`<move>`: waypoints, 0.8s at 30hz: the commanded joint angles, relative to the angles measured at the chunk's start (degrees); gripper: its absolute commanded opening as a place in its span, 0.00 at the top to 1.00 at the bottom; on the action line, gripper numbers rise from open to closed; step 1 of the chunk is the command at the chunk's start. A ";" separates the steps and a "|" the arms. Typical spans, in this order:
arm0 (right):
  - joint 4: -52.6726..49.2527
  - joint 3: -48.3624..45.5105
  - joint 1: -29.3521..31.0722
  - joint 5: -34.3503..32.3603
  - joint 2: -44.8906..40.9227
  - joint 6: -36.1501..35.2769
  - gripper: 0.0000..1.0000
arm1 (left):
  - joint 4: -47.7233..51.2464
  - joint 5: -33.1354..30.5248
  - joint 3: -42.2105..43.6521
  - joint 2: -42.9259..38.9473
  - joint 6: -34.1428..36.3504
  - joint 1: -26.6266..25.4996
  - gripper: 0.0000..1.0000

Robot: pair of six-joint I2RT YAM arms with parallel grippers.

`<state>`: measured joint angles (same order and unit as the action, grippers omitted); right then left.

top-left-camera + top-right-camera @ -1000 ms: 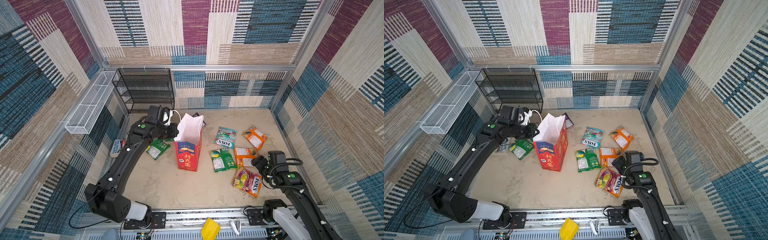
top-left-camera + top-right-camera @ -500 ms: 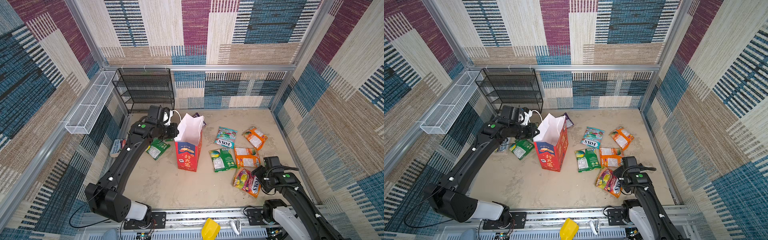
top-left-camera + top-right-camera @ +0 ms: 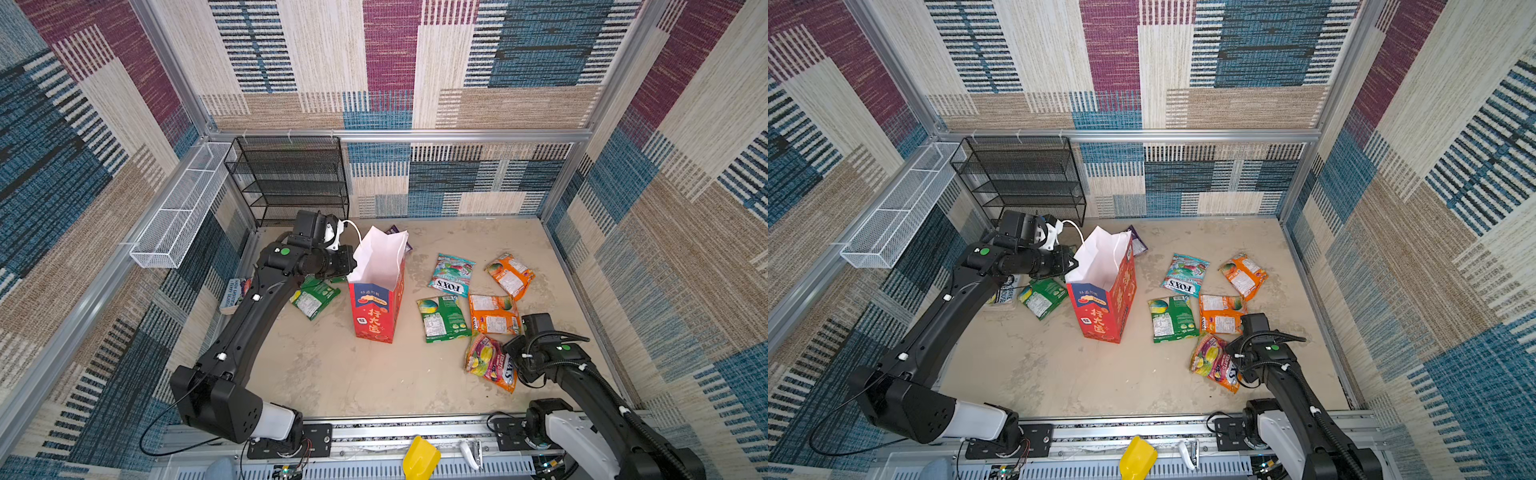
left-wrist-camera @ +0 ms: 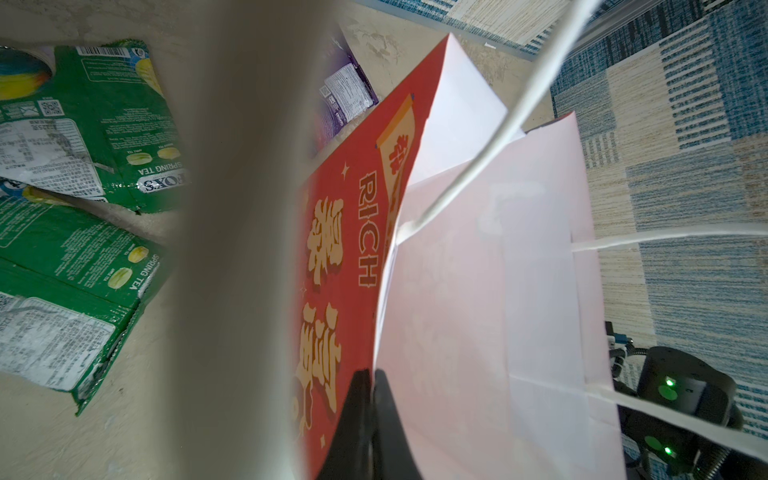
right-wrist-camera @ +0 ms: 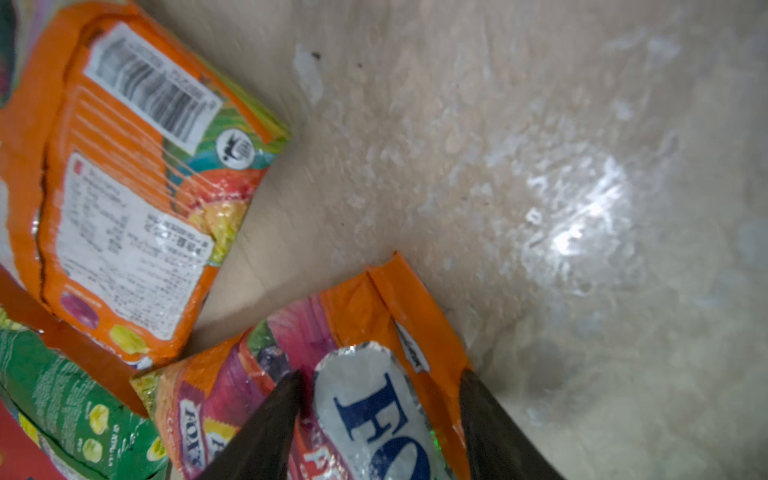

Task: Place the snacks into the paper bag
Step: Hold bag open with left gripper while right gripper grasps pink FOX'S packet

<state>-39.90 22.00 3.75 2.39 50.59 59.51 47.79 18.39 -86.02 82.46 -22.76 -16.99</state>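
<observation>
Your left jaws clamp the paper bag at its rim, propping it open; your right jaws, apart, straddle the pink-orange FOX'S pouch.

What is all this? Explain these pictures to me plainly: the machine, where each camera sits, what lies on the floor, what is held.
Two black robot arms work inside a walled booth. The two wide pictures come from one camera head above, looking down on the whole scene. The two close-ups come from small cameras on the arms' wrists.

A red paper bag stands on the floor, open at the top. Candy pouches lie around it, among them a teal pouch, a green pouch, an orange pouch and a pink-orange pouch. A book lies by the left wall.

The left fingers are shut on the bag's rim and hold it. The right fingers stand open on either side of one end of the pink-orange pouch, which lies on the floor, not lifted.
</observation>
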 commanded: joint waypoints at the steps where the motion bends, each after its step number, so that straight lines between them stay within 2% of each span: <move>1: 3.41 -1.56 0.12 4.17 0.61 0.95 0.43 | -1.36 0.12 0.49 0.06 -0.64 0.16 1.00; 6: 6.84 -1.54 0.07 5.22 1.25 0.21 0.62 | -1.21 0.55 0.15 0.60 -0.25 0.32 1.00; 9: 10.07 -3.68 0.12 7.40 1.05 0.42 0.70 | -2.01 0.75 0.74 0.47 -0.44 0.36 1.00; 11: 12.55 -4.67 0.12 9.51 0.77 0.69 0.71 | -1.89 0.33 0.78 0.58 -0.42 0.38 1.00; 18: 6.33 -0.53 0.12 5.53 -0.32 -3.46 0.42 | -2.08 0.05 0.95 1.06 -0.52 0.47 1.00; 24: 1.76 1.00 1.29 6.70 1.04 -7.12 0.36 | -1.76 1.39 0.81 2.18 -1.20 0.88 1.00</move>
<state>-33.95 22.39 4.58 9.39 51.44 54.68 46.63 18.72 -85.19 84.29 -22.79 -16.34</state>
